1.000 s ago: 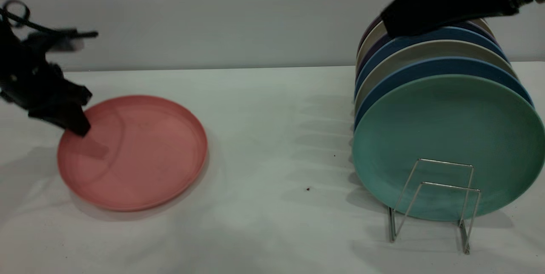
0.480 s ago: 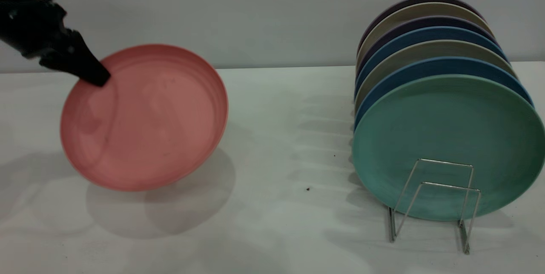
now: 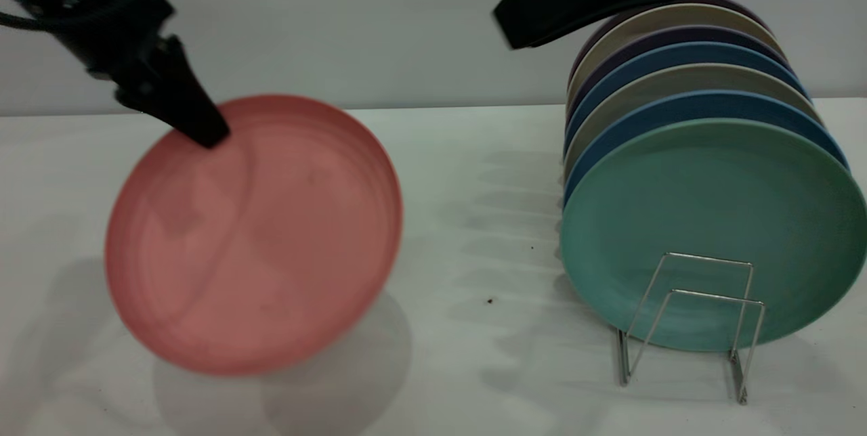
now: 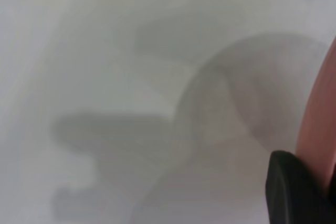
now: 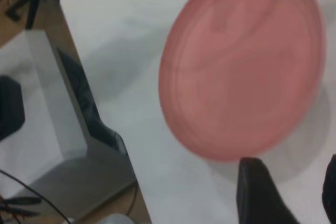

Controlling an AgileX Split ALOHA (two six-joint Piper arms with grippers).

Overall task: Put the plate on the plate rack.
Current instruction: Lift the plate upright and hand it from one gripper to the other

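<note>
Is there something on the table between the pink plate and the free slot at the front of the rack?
Nothing visible stands there. The left gripper holds the pink plate tilted above the table, and only bare cloth lies between it and the plate rack. The teal plate fills the slot behind the front loops.

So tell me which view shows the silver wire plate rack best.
The exterior view: the thin silver wire plate rack stands at the table's right, its front loops clear before the teal-green plate. Neither wrist view shows it at all.
</note>
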